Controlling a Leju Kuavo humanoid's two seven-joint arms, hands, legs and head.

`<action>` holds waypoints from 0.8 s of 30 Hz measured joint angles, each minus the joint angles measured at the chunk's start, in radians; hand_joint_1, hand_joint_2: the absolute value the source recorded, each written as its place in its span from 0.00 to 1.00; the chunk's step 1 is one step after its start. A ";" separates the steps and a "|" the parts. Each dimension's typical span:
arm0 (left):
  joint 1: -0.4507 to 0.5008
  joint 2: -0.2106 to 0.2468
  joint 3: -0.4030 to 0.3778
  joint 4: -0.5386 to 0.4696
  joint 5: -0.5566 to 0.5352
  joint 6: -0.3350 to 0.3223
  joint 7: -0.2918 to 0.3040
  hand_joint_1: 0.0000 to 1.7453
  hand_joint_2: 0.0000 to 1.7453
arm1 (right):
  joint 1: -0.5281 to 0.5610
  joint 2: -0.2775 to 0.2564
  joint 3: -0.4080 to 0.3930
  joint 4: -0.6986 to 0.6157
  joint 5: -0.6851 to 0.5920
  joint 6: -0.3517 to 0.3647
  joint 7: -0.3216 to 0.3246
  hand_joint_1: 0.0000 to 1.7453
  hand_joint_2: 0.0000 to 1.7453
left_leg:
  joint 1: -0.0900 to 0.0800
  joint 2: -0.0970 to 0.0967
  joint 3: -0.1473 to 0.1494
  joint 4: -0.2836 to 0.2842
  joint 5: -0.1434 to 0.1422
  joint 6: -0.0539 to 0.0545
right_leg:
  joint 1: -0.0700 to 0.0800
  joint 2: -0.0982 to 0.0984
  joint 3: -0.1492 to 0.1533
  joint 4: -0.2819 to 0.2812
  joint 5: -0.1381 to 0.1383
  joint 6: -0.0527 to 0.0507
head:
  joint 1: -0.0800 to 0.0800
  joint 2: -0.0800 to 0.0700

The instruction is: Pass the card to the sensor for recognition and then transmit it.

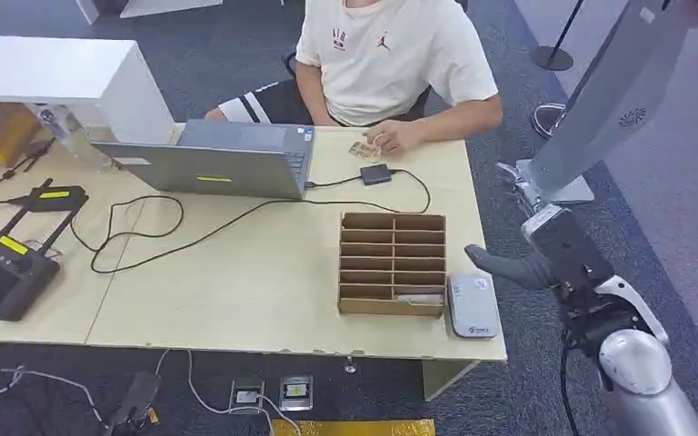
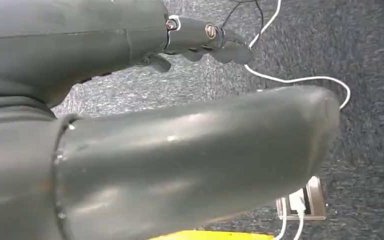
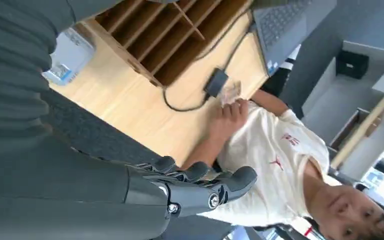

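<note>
Currently left hand (image 2: 200, 42) hangs over grey carpet, fingers loosely apart, holding nothing. On the counter (image 1: 264, 282): laptop (image 1: 214, 159), then the card (image 1: 363, 150) at the far edge under a seated person's hand (image 1: 395, 136), just beside a small black reader (image 1: 375, 173). Cardboard slot organizer (image 1: 392, 263) sits near the front right, grey sensor box (image 1: 472, 306) touching its right side. Right hand (image 1: 527, 263) hovers off the counter's right edge, fingers apart, empty.

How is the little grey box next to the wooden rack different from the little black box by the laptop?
The grey box is pale, bigger and bears a blue label; the black box is dark and smaller. The black box has a cable running from it; the grey box shows none. Both lie flat on the table.
</note>
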 joint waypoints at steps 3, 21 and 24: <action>0.006 -0.004 0.000 0.003 0.000 0.000 0.000 0.00 0.00 | 0.032 0.000 0.011 0.004 0.002 -0.007 0.000 0.00 1.00 | 0.000 0.000 0.000 0.000 0.000 0.000 | 0.000 0.000 0.000 0.000 0.000 0.000 | 0.000 0.000; 0.008 -0.021 0.000 0.008 -0.015 0.009 0.020 0.00 0.00 | 0.092 -0.042 0.115 0.078 0.363 -0.071 0.063 0.00 1.00 | 0.000 0.000 0.000 0.000 0.000 0.000 | 0.000 0.000 0.000 0.000 0.000 0.000 | 0.000 0.000; 0.008 -0.025 0.000 0.009 -0.021 0.008 0.031 0.00 0.00 | 0.092 -0.055 0.142 0.104 0.489 -0.101 0.064 0.00 1.00 | 0.000 0.000 0.000 0.000 0.000 0.000 | 0.000 0.000 0.000 0.000 0.000 0.000 | 0.000 0.000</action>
